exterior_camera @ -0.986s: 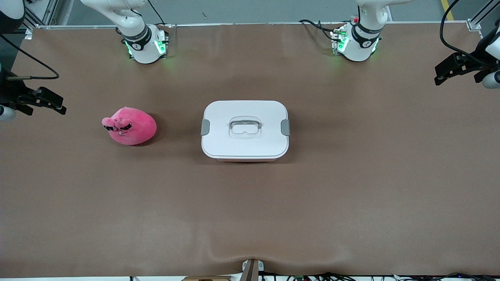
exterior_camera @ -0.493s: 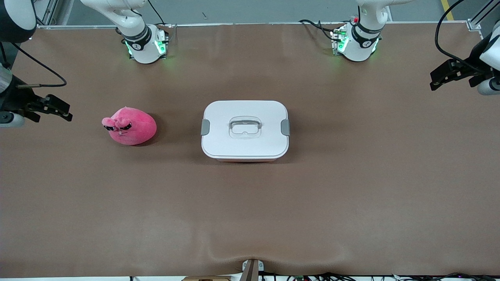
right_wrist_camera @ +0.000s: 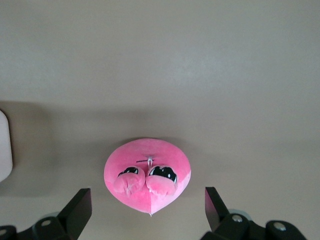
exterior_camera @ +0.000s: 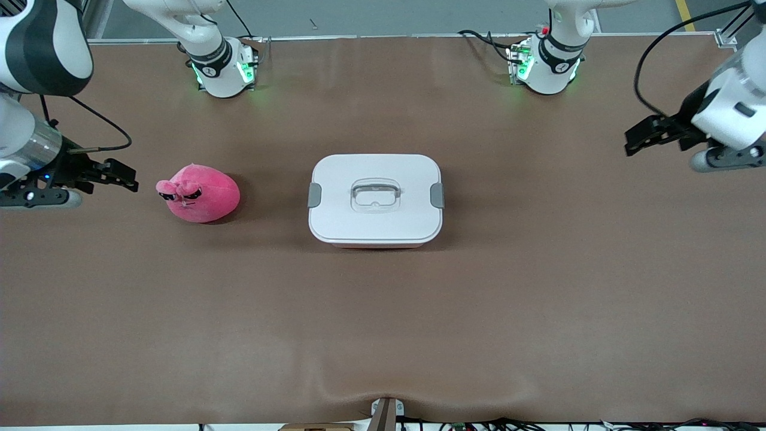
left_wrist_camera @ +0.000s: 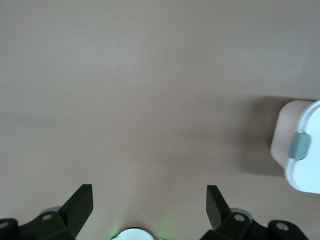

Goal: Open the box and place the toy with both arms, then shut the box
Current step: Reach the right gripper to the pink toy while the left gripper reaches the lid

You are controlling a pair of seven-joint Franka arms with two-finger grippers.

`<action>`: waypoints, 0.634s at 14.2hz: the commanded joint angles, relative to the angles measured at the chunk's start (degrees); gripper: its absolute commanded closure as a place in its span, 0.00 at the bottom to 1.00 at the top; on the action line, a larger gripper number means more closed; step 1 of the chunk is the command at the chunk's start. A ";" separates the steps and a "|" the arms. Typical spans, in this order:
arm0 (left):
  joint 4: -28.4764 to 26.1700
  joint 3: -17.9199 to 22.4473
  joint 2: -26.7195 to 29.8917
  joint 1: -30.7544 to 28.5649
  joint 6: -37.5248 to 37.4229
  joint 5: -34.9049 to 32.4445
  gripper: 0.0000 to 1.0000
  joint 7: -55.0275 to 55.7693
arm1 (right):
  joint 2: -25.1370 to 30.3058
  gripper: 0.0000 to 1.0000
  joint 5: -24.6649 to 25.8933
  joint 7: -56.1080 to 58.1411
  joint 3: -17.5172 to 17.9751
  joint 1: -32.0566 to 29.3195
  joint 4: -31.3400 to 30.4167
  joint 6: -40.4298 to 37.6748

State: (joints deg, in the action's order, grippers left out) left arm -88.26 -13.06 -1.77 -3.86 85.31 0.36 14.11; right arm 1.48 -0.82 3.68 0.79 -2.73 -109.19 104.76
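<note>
The box [exterior_camera: 375,200] sits in the middle of the table, its white lid shut, with grey side clips and a clear handle. A corner of it with one clip shows in the left wrist view [left_wrist_camera: 300,147]. The hot-pink toy [exterior_camera: 199,193] lies on the table beside the box, toward the right arm's end. It also shows in the right wrist view [right_wrist_camera: 148,175]. My right gripper [exterior_camera: 122,178] is open and empty over the table beside the toy, apart from it. My left gripper [exterior_camera: 635,139] is open and empty over the table toward the left arm's end, well away from the box.
The brown table cover [exterior_camera: 383,311] spreads wide around the box and toy. The two arm bases [exterior_camera: 224,69] [exterior_camera: 544,66] stand lit green along the table edge farthest from the front camera. Cables lie along the edge nearest that camera.
Both grippers have moved inward over the table: the right one toward the toy, the left one toward the box. The box and toy have not moved.
</note>
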 commanded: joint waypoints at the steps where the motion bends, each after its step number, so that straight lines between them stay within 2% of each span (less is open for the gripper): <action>1: -3.84 -2.39 -0.07 1.48 5.54 1.22 0.00 6.86 | 0.98 0.00 -0.32 0.10 0.61 0.18 -3.91 0.62; 3: -3.77 -5.55 -2.26 4.12 8.37 1.05 0.00 17.91 | 0.98 0.00 -0.32 0.19 0.88 0.27 -5.40 0.80; 5: -3.76 -7.06 -4.28 7.27 10.83 0.70 0.00 29.08 | 1.07 0.09 -0.32 0.19 0.97 0.36 -7.08 0.71; 9: -3.50 -7.15 -7.18 15.18 14.87 0.35 0.00 46.93 | 1.33 0.09 -0.32 0.19 1.06 1.41 -11.20 2.81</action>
State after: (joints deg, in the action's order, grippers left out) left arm -92.00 -20.49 -8.10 8.53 98.08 1.03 53.61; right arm 1.36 -0.82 3.74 1.76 -2.37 -117.08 105.54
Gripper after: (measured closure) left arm 0.000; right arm 0.088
